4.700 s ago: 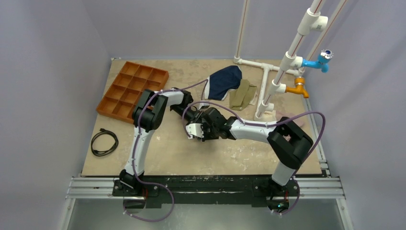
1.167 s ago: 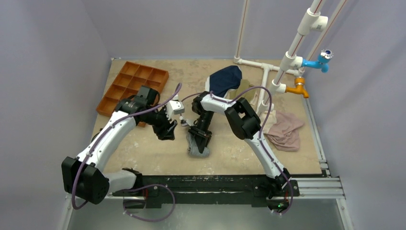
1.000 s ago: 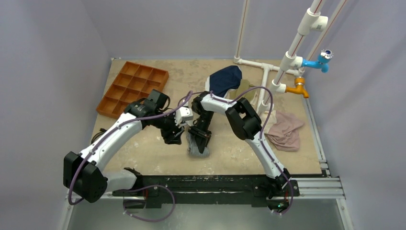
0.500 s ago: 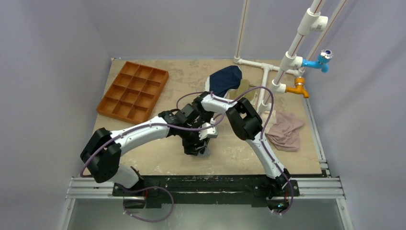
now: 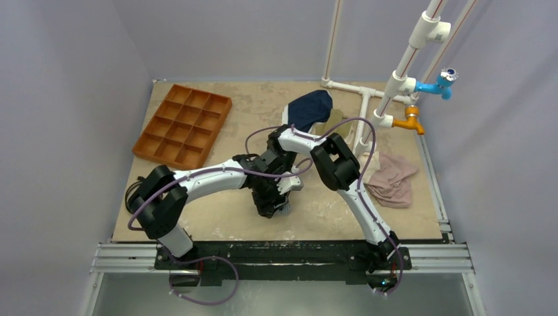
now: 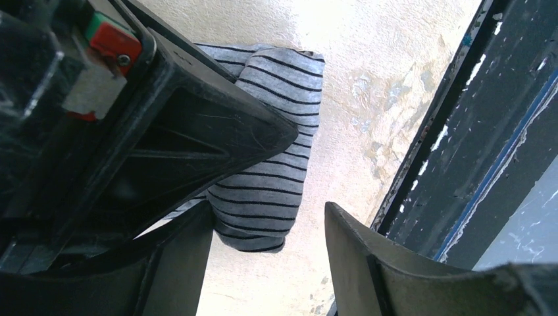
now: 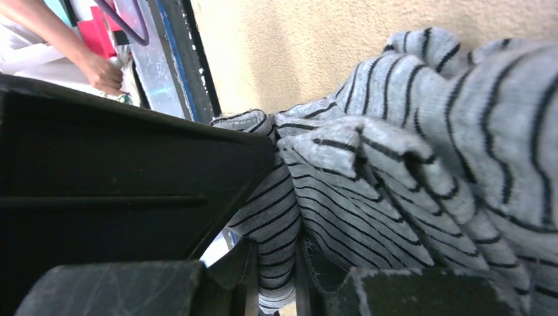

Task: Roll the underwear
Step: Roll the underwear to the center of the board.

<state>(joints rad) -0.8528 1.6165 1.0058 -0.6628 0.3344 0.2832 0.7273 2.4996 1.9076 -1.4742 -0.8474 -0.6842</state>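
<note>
The grey-and-white striped underwear lies bunched near the table's front middle, mostly hidden under both grippers in the top view. My right gripper is shut on a fold of the underwear; the cloth is pinched between its fingers. My left gripper is open just in front of the right one. In the left wrist view the left gripper hangs over the near rolled end of the underwear, with its fingers apart and nothing between them.
An orange compartment tray stands at the back left. A navy garment and an olive-tan garment lie by the white pipe frame. A pink cloth lies at the right. The table's black front rail is close.
My left arm has swung right from near the tray to the underwear and now sits against the right gripper. The right gripper has stayed shut on the cloth.
</note>
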